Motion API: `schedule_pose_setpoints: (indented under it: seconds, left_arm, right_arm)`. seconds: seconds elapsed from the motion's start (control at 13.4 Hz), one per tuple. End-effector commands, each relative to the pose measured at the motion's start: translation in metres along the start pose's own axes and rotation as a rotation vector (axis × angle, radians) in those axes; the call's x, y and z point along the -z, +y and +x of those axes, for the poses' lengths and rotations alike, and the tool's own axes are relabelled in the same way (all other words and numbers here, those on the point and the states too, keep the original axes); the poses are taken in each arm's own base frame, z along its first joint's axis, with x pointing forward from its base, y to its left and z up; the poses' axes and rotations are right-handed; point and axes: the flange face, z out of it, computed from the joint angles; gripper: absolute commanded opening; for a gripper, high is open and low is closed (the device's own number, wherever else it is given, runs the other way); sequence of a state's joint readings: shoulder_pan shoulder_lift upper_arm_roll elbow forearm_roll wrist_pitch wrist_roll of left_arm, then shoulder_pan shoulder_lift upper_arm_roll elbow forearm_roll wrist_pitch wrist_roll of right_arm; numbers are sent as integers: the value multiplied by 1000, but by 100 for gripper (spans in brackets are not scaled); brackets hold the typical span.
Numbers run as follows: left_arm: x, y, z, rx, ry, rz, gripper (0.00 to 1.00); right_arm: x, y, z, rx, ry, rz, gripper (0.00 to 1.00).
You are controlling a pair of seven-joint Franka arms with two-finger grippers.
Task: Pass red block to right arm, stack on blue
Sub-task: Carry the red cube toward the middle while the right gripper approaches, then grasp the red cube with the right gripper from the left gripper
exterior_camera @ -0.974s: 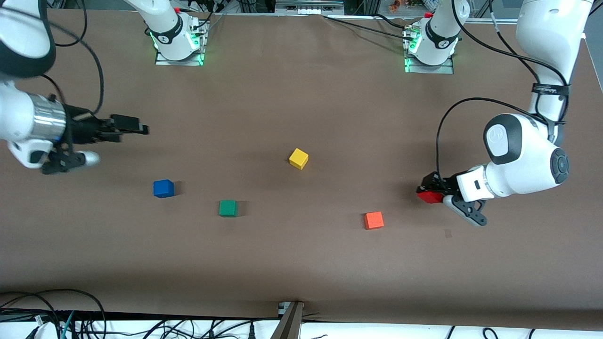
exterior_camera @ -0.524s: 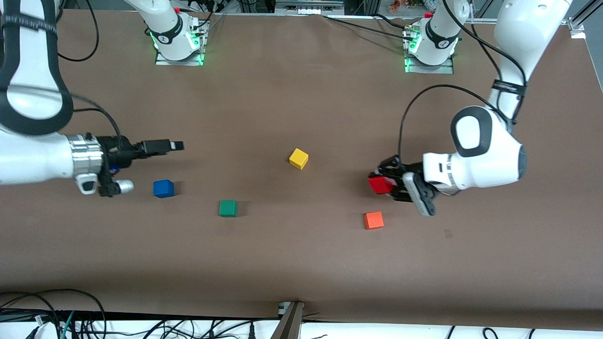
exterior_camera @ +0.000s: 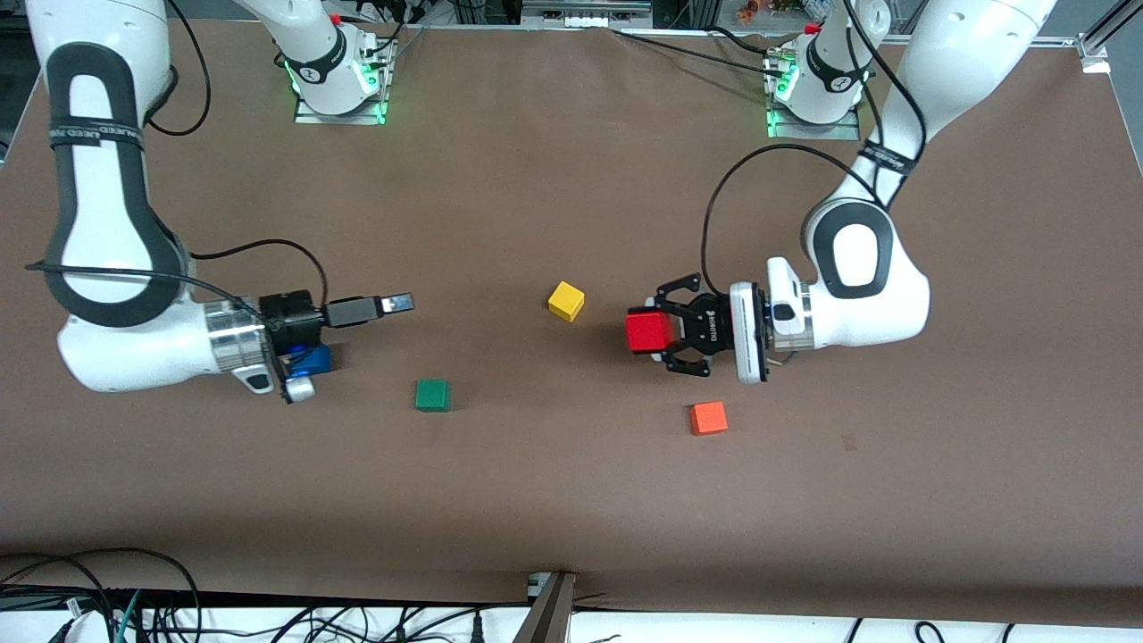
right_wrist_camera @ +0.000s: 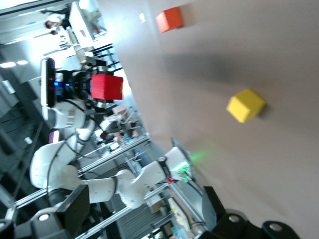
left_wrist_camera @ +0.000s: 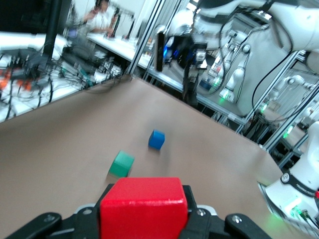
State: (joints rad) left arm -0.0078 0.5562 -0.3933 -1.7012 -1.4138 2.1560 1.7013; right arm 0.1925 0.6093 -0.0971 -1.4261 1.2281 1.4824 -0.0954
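My left gripper (exterior_camera: 659,332) is shut on the red block (exterior_camera: 647,331) and holds it in the air between the yellow cube and the orange cube, turned sideways toward the right arm. The block fills the bottom of the left wrist view (left_wrist_camera: 143,204) and shows in the right wrist view (right_wrist_camera: 106,87). My right gripper (exterior_camera: 395,304) is open and empty, held level and pointing at the red block. The blue cube (exterior_camera: 316,359) lies on the table, partly hidden under the right wrist; it also shows in the left wrist view (left_wrist_camera: 156,139).
A green cube (exterior_camera: 432,395) lies nearer the front camera than the right gripper. A yellow cube (exterior_camera: 566,301) sits mid-table between the two grippers. An orange cube (exterior_camera: 709,418) lies below the left gripper. Brown table (exterior_camera: 571,500).
The left arm has carried the red block toward mid-table and turned it to face the right arm. The right arm has swung in over the blue cube, its gripper reaching toward the middle.
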Motion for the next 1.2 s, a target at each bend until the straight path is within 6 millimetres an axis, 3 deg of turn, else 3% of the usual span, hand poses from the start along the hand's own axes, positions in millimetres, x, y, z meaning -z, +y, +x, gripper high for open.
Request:
schedule_pose_setpoints:
  seconds: [0.0,0.15,0.37,0.52,0.75,1.12]
  left_arm:
    - [-41,-8,-21,-83,145,-7,11]
    - [-61,-6,-21,-115,214,-3,11]
    - [-86,3,-23,-116,274,-8,7]
    - [-114,19,-24,-115,345,-3,7]
    - [-146,39,-28,-119,403,2,7]
    - [-145,37,-24,-120,405,13,8]
  right_arm:
    - [-30,2,13,-13,-7,113,100]
    - [-50,-2,17,-17,3,139,100]
    - [-99,9,30,7,62,202,100]
    - [-115,24,39,45,84,186,100]
    - [-130,25,38,51,86,204,100]
    - [-130,21,25,41,69,216,100]
